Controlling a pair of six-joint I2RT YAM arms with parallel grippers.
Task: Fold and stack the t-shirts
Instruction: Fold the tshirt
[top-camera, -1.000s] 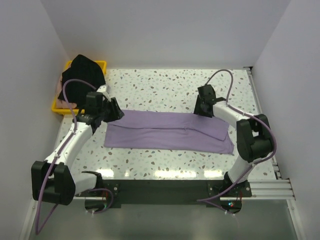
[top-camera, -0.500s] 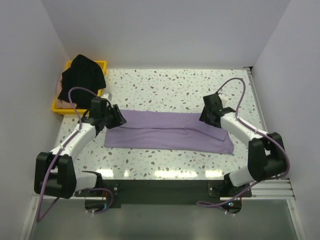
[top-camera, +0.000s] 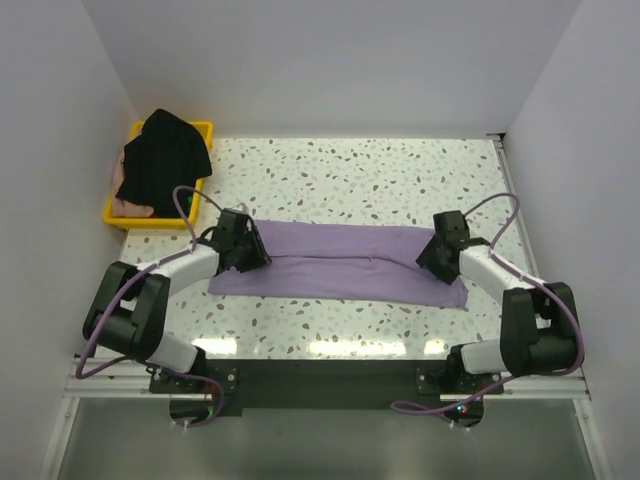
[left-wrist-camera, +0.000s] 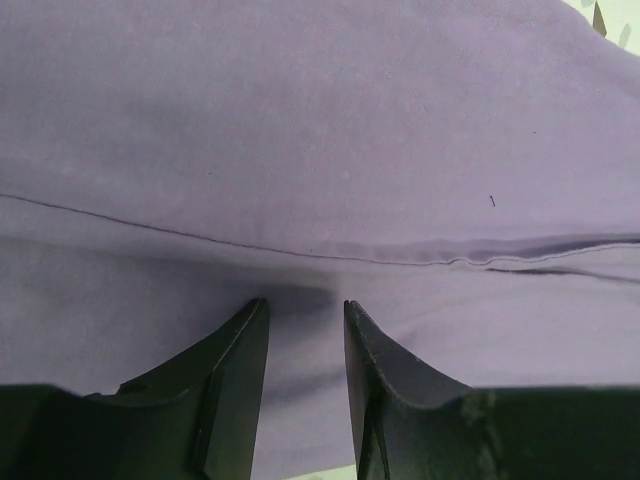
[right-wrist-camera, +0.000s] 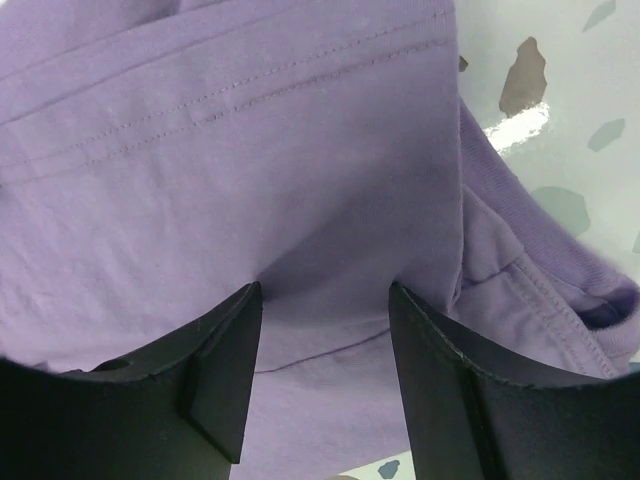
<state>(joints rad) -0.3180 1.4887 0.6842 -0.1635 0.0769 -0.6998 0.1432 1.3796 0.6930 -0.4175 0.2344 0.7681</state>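
On the bench (top-camera: 350, 170), at its middle, the lavender t-shirt (top-camera: 340, 262) lies as a long narrow strip, unmoved over the last second. What changed is me: both arms have dropped from above the far edge and now sit low on the strip's two ends. My left claw (top-camera: 245, 245) presses its tips into the left end, jaws narrowly parted, with cloth between them but not yet pinched as far as I can see. My right claw (top-camera: 445, 250) stands wider apart on the right end, beside the stitched hem, likewise released. I judge the end-to-end fold is next. The black t-shirt (top-camera: 165, 150) and pink t-shirt (top-camera: 128, 207) wait in the yellow tray (top-camera: 205, 127). No label or writing shows, only stitched seams.
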